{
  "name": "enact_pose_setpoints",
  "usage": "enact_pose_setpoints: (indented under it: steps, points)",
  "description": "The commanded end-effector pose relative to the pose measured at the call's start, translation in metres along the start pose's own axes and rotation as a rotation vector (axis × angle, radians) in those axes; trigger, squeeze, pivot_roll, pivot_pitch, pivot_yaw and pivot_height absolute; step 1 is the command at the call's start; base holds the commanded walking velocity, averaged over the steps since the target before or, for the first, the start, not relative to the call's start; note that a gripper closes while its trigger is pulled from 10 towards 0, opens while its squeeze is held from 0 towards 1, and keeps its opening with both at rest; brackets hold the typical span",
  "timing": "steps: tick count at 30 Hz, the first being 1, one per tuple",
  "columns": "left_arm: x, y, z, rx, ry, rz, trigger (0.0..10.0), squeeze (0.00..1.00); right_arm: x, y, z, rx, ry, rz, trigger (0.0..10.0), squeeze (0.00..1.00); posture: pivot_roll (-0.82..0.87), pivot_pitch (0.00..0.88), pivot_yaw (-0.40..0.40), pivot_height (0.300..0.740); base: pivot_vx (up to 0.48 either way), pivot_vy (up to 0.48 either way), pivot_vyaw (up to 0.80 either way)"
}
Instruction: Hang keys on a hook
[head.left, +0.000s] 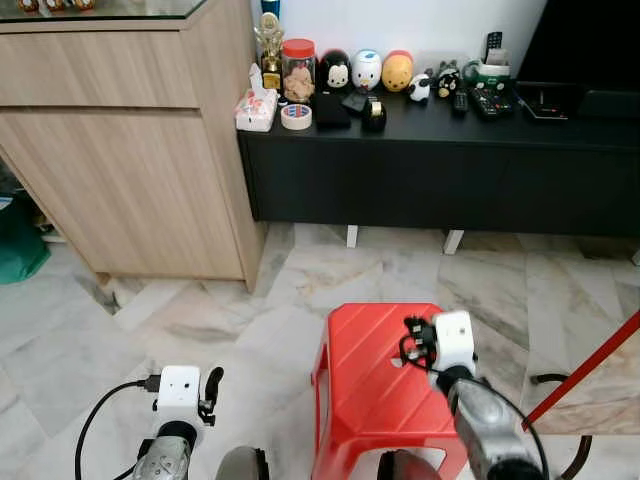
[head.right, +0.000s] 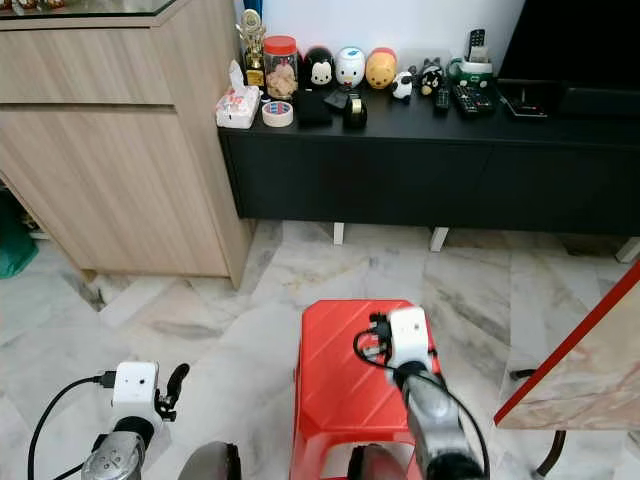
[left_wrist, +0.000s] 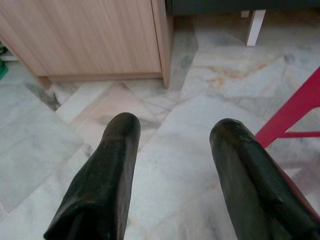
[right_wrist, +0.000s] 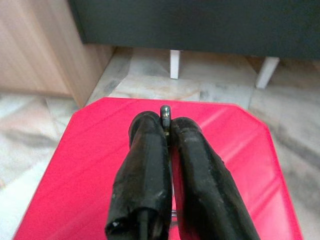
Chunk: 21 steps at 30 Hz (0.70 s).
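Red stool lower centre; right gripper above it, fingers pinched on keys, only a metal tip showing. Thin hold; may slip. Left gripper wide apart, empty.

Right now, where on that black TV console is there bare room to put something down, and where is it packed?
The black console has a bare strip along its front edge, from the tape roll rightward below the remotes. Its back is packed: tissue box, jar, round character toys. The red stool top is bare under the right pincer.
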<state>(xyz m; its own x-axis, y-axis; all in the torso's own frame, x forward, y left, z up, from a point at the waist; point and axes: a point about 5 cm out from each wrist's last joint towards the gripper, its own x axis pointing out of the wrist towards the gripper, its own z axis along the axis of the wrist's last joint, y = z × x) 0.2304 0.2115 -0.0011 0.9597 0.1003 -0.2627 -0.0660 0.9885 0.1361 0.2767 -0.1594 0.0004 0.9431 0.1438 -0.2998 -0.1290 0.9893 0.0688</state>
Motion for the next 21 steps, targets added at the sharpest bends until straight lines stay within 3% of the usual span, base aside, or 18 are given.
enact_pose_setpoints:
  steps: [1,18,21]
  points:
    - [0.000,0.000,-0.001,-0.014,0.000,0.003,10.0,0.00,0.002,-0.005,0.012,0.040,-0.059,-0.040,10.0,0.00,0.03,0.000,-0.026,0.631,0.000,0.000,0.00]
    - [0.004,-0.001,0.000,-0.017,-0.015,-0.006,10.0,0.00,0.010,-0.007,0.028,0.023,-0.085,-0.057,10.0,0.00,0.04,0.000,-0.030,0.631,0.000,0.000,0.00]
    - [0.004,-0.002,0.000,-0.021,-0.017,-0.003,10.0,0.00,0.010,-0.008,0.029,0.022,-0.083,-0.062,10.0,0.00,0.04,0.000,-0.031,0.631,-0.250,0.000,0.00]
